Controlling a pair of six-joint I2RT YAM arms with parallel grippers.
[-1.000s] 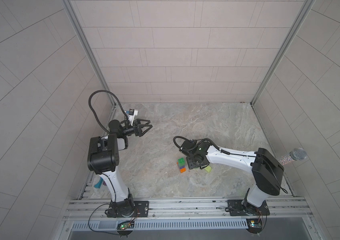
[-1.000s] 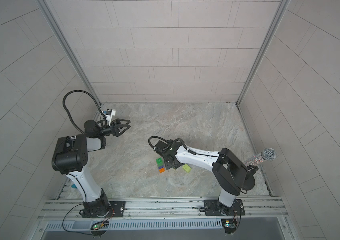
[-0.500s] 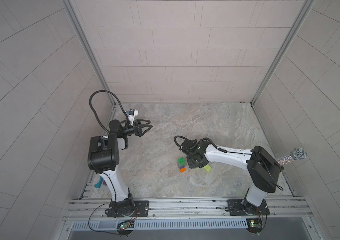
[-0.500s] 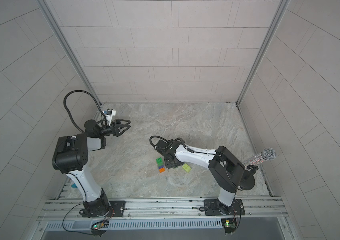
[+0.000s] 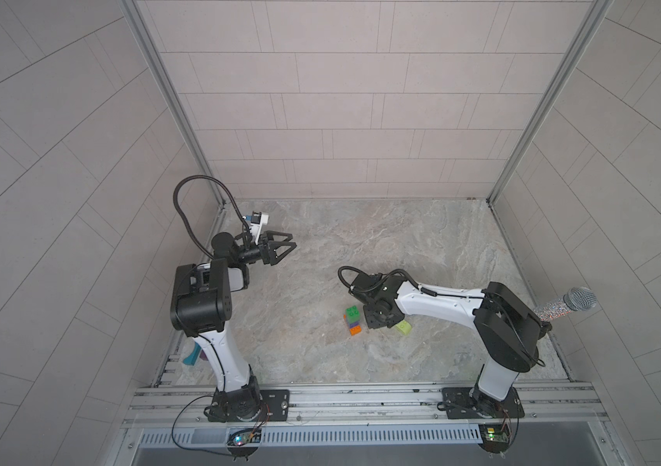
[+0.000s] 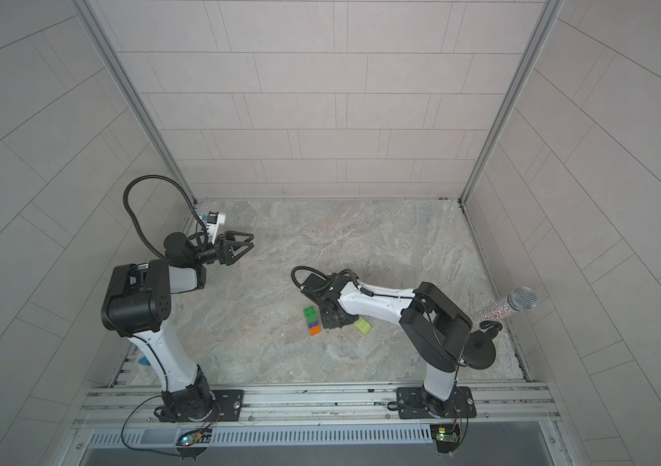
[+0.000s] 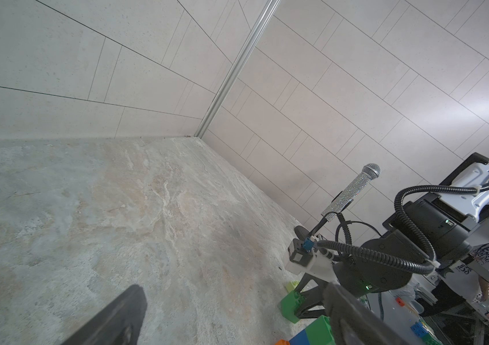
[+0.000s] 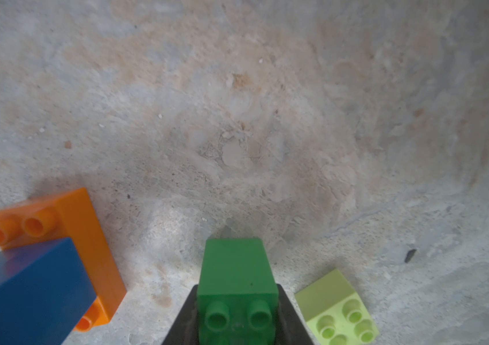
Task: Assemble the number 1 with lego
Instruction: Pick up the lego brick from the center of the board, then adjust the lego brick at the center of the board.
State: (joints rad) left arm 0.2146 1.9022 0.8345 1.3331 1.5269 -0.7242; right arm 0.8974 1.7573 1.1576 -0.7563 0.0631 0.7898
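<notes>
Your right gripper (image 8: 237, 301) is clamped on a loose green brick (image 8: 235, 265), 1 jaw on each side wall, studs up. That side grip leaves the studs and the hollow underside free, which is what you need to press it down onto another brick. I cannot tell whether it is lifted or resting on the table (image 5: 421, 250).

The number 1 (image 5: 353, 321) is only part built. In both top views it stands upright just beside the gripper, near the middle of the table. The orange brick (image 5: 355, 331) forms the crosspiece at the bottom, the blue brick (image 5: 354, 324) sits on it, and the top green brick (image 5: 352, 313) shows 4 bare studs. Standing it studs-up gives you a flat seat to stack on from above. By my reading 3 of the 5 bricks are joined, and the held one looks like number 4.

The lime brick (image 5: 403, 328) lies apart on the gripper's other side, studs up, probably kept for the tip.

Your left gripper (image 5: 291, 241) hangs well away near the left wall, jaws spread and holding nothing, out of the working arm's path. Consider bringing it in to steady the stack, since a tall narrow column can tip under a press.
</notes>
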